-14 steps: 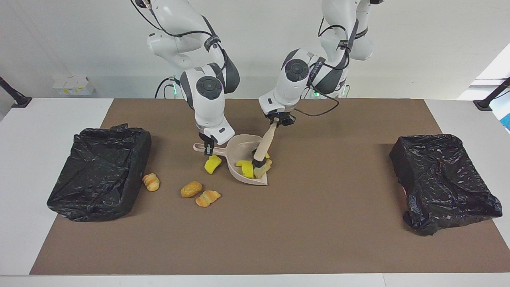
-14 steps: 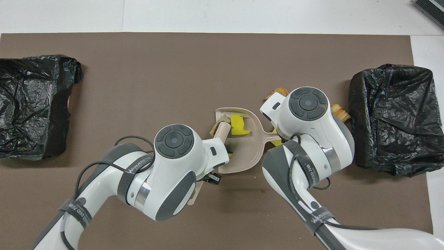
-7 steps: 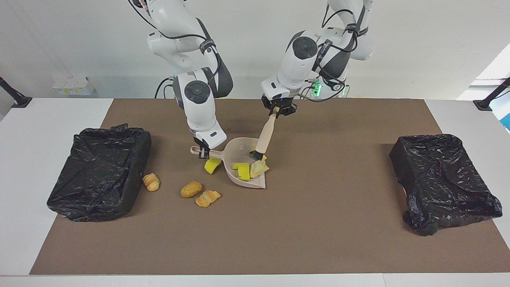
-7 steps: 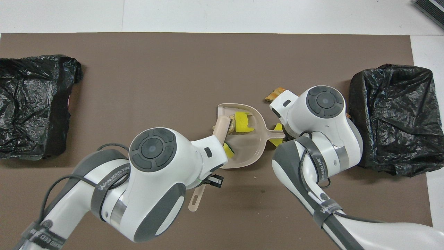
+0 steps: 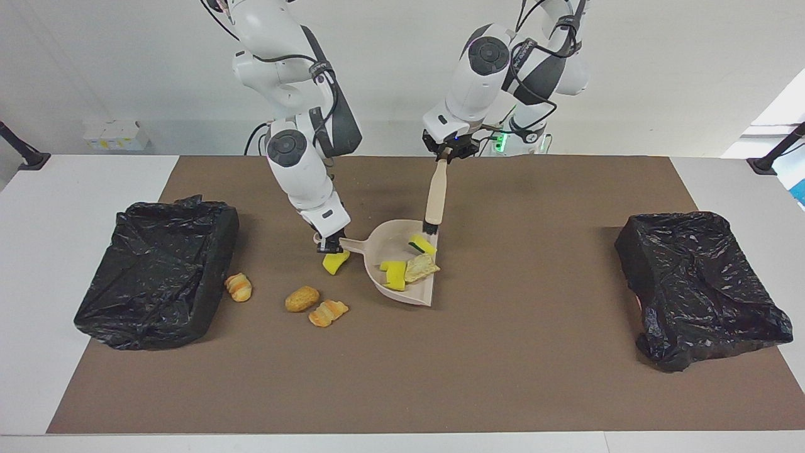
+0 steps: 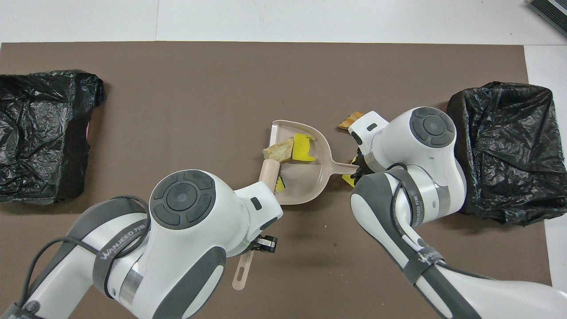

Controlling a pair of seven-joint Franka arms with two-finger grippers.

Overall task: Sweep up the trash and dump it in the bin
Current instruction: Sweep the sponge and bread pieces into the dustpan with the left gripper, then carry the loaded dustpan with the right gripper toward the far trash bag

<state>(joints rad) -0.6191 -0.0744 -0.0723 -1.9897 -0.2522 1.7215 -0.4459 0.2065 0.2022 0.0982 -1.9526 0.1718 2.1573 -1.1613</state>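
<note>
Brown mat (image 5: 503,352) on white table (image 5: 63,189), small white boxes (image 5: 116,134) by wall

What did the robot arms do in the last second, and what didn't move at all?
The left gripper lifted the brush up out of the trash pieces to the dustpan's front edge. The right gripper, holding the dustpan's handle, slid it a little toward the left arm's end. The loose pastries, the sponge piece under the handle and both bins stayed put.
</note>
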